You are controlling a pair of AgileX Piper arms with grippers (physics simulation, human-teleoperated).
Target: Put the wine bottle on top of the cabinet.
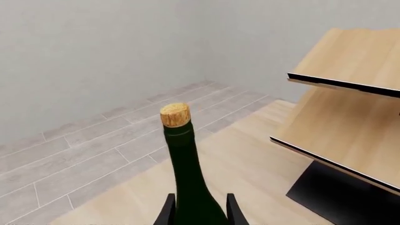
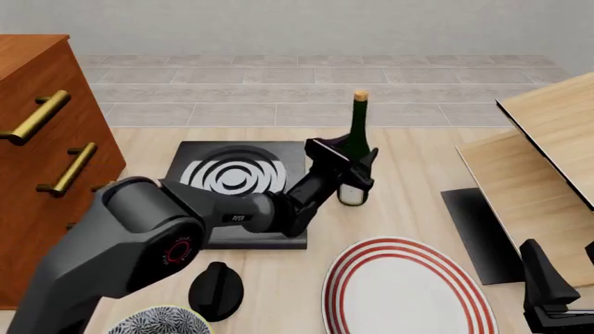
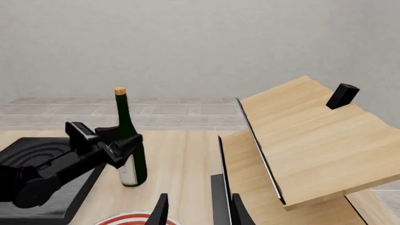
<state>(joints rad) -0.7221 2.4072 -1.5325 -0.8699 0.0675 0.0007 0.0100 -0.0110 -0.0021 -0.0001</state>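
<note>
The dark green wine bottle (image 2: 358, 132) with its tan cork stands upright on the pale wood table, between the black mat and the light-wood panels. My left gripper (image 2: 351, 172) reaches across the mat and is shut on the bottle's lower body, just above the white label. In the left wrist view the bottle (image 1: 187, 168) fills the gap between both fingers (image 1: 166, 212). The right wrist view shows the bottle (image 3: 125, 117) and the left gripper (image 3: 125, 143) from the side. The reddish-brown cabinet (image 2: 28, 83) with brass handles stands at the far left. My right gripper (image 2: 561, 278) is open at the near right.
A black mat with white rings (image 2: 236, 177) lies under the left arm. A red-striped white plate (image 2: 408, 292), a black knob-shaped object (image 2: 215, 289) and a patterned bowl (image 2: 158, 321) sit near the front edge. Slanted light-wood panels (image 2: 547, 174) on a black base (image 2: 474, 229) stand at the right.
</note>
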